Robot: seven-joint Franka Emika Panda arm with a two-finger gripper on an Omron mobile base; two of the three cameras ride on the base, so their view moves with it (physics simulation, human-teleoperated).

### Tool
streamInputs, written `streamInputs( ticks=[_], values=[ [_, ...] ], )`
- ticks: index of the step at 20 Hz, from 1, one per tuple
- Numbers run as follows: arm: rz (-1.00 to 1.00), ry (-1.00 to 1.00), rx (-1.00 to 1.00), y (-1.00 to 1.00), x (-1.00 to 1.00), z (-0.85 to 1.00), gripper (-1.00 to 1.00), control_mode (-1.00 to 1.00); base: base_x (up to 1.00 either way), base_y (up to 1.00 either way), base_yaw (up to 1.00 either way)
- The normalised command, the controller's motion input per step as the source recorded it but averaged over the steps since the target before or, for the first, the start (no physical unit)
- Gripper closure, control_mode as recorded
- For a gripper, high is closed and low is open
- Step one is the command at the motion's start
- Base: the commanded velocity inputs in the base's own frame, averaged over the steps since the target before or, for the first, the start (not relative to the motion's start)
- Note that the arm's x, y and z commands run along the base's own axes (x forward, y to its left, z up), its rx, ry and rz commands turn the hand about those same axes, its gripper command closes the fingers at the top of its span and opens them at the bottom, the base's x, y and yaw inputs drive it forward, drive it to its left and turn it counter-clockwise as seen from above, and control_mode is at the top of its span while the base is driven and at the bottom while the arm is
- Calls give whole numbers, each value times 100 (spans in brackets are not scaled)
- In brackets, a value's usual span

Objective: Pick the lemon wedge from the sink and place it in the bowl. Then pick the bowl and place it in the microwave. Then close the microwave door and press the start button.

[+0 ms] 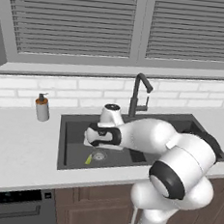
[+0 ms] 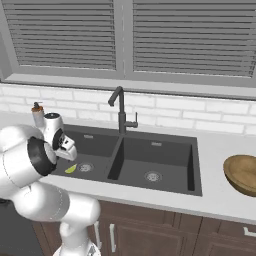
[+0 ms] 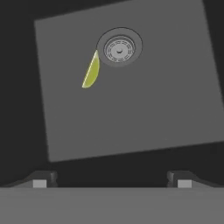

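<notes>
The tiny yellow-green lemon wedge (image 3: 91, 72) lies flat on the floor of the dark grey double-basin sink (image 1: 71, 151), its tip touching the round steel drain (image 3: 119, 48), bare floor all round. Above it hangs the hand (image 3: 112, 177), spread wide, holding nothing.

Bowl (image 2: 243, 174) cut off by the right base view's right edge; robot arm hides part of the sink (image 1: 77, 144) in the left base view.
</notes>
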Motion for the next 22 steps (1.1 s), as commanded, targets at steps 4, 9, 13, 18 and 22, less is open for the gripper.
streamInputs(
  ticks=[4,9,13,18,22],
  values=[
    [0,6,0,1,31,-29,-100,-100,0,0,0],
    [0,10,0,0,19,-41,-100,-100,0,0,0],
    [0,10,0,0,8,-39,-100,-100,0,0,0],
    [0,6,0,5,10,-29,-100,-100,0,0,0],
    [-1,3,0,17,18,-26,-100,-100,0,0,0]
  ],
)
